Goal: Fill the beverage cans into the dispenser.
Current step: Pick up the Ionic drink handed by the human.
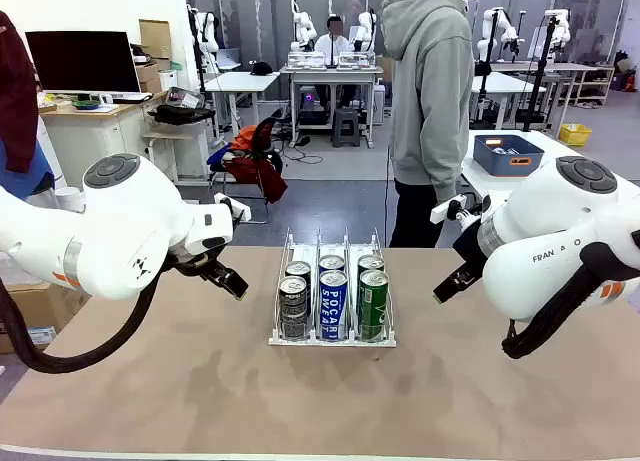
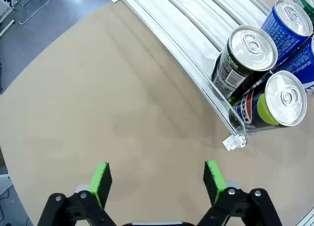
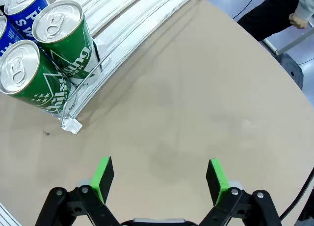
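Six cans (image 1: 333, 306) stand in the dispenser (image 1: 332, 342); left jaws and right jaws flank it, both apart, empty.

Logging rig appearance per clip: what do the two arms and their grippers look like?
The left arm and right arm are rounded white shells with grey joint caps, grey rings and thick black cables; the right one bears dark lettering. The left gripper and right gripper are black, with flat green pads.

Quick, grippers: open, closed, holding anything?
Left gripper: open, holding nothing.
Right gripper: open, holding nothing.
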Controlling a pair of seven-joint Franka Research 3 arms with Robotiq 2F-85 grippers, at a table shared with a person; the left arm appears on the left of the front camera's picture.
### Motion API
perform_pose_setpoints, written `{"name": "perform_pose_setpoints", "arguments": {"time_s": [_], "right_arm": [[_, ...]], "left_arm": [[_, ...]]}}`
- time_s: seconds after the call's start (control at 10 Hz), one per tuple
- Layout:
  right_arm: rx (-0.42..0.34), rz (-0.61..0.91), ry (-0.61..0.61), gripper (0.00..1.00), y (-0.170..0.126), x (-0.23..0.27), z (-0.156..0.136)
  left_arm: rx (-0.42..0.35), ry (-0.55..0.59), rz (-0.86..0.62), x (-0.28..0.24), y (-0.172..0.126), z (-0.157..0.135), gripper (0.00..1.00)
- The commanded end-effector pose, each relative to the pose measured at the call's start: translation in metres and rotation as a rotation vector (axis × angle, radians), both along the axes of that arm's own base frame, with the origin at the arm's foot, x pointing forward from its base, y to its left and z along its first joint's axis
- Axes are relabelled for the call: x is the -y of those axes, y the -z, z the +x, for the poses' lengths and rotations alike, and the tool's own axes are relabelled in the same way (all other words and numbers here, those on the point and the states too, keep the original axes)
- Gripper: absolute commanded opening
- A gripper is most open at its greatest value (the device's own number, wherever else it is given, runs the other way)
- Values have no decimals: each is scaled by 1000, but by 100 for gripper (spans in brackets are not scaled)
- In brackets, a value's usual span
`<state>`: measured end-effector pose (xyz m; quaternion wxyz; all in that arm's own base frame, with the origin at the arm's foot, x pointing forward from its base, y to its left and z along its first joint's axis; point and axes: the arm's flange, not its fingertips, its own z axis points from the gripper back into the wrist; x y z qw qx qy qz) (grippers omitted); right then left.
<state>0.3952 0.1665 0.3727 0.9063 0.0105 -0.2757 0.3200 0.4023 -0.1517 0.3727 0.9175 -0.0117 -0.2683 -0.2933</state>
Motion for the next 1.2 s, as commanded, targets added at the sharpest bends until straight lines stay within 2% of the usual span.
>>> {"name": "perform_pose_setpoints", "arguments": {"time_s": [0.0,1.1], "right_arm": [[0,0,0,100,0,0,0],[0,0,0,100,0,0,0]], "left_arm": [[0,0,0,0,0,0,100],[0,1,0,0,0,0,100]]}}
